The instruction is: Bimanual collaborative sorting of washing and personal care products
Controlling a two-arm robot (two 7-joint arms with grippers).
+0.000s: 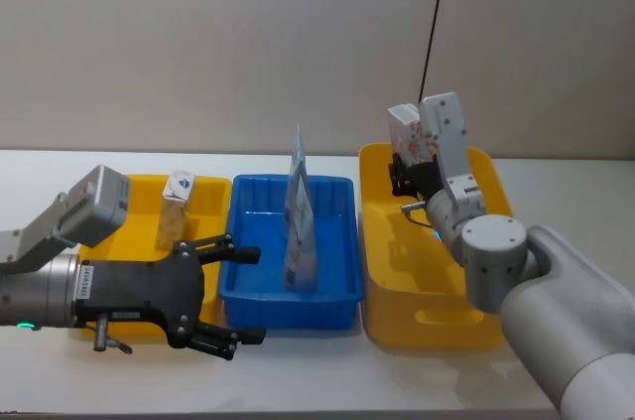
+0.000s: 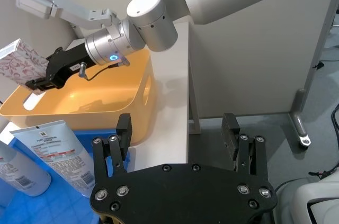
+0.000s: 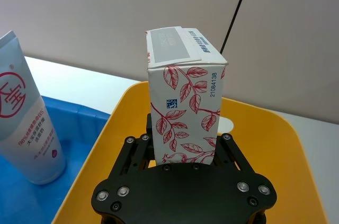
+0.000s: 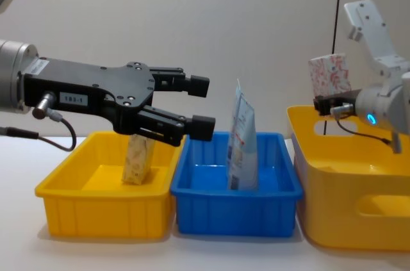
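My right gripper (image 1: 405, 168) is shut on the white boxy pack with red leaf print (image 1: 409, 135), holding it upright above the back left corner of the large yellow bin (image 1: 427, 326); the pack (image 3: 185, 102) is in the middle of the right wrist view. Pale blue tubes (image 1: 301, 211) stand upright in the blue bin (image 1: 288, 306). A small tan speckled carton (image 1: 177, 207) stands in the left yellow bin (image 1: 134, 231). My left gripper (image 1: 243, 296) hangs open and holds nothing, above the seam between the left yellow bin and the blue bin (image 4: 237, 210), its fingertips pointing toward the tubes (image 4: 242, 139).
The three bins sit side by side along the white table (image 1: 317, 380). A thin dark cable (image 1: 434, 13) runs up the wall behind the right bin. Bare table lies in front of the bins.
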